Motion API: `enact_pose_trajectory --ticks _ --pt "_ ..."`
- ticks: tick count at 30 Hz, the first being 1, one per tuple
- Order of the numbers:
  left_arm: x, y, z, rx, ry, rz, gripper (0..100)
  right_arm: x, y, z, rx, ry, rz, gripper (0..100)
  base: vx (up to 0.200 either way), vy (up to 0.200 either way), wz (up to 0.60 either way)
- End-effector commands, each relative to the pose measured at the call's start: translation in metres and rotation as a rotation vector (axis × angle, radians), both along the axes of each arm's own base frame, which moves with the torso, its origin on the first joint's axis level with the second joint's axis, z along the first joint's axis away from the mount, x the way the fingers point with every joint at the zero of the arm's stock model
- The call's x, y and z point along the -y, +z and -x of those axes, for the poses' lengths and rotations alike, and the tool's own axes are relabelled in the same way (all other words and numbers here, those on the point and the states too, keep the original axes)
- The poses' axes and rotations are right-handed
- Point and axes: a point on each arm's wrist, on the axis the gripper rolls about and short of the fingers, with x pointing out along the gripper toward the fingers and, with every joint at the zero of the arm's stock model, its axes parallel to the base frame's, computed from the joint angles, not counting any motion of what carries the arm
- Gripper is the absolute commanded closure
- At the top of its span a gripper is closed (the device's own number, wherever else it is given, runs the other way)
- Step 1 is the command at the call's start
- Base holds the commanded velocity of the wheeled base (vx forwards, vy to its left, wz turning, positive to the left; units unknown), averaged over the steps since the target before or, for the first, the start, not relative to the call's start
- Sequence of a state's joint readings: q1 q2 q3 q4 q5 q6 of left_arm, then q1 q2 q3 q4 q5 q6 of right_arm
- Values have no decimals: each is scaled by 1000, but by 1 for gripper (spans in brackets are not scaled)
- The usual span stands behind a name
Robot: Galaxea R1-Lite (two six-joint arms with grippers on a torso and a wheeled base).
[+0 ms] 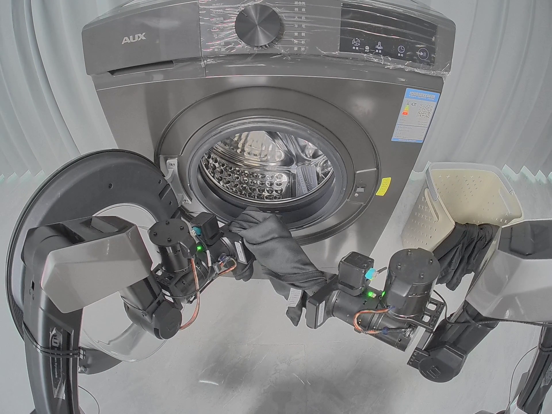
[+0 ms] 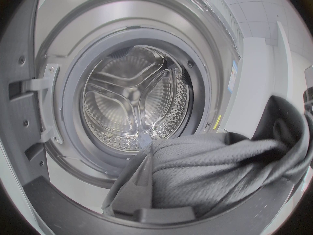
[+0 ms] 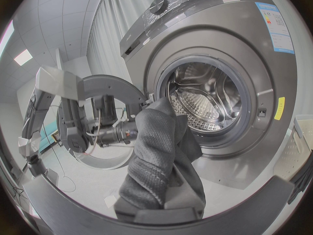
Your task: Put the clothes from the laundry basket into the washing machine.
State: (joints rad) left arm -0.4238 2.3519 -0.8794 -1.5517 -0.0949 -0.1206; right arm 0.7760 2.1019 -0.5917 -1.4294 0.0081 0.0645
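Cloth first: a dark grey knitted garment (image 1: 279, 248) is pinched by both the right pincer (image 3: 159, 206) and left pincer (image 1: 240, 255), slung bunched between them, likely to keep it gathered. Just beyond the left pincer gapes the steel drum (image 1: 264, 165) of the grey front-loading washing machine (image 1: 144, 104), garment not yet inside.
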Motion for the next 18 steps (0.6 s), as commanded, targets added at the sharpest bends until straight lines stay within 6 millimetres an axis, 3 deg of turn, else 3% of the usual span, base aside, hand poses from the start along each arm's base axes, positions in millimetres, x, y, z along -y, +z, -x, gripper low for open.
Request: enact_pose_trajectory --ticks 1,7,8,11,18 --pt "-2 21 7 39 0 22 100 3 -16 1 -36 -1 41 100 0 0 0" --pt "-3 30 19 24 -16 48 100 -1 -13 1 -16 17 21 100 0 0 0" --pt "-3 33 21 27 -17 50 100 -1 -14 2 -20 19 24 0 0 0 0" --pt "-4 34 23 27 -19 50 100 0 -15 3 -24 20 28 0 0 0 0" --pt "-15 66 71 27 -59 53 100 33 -47 33 -177 15 181 0 0 0 0"
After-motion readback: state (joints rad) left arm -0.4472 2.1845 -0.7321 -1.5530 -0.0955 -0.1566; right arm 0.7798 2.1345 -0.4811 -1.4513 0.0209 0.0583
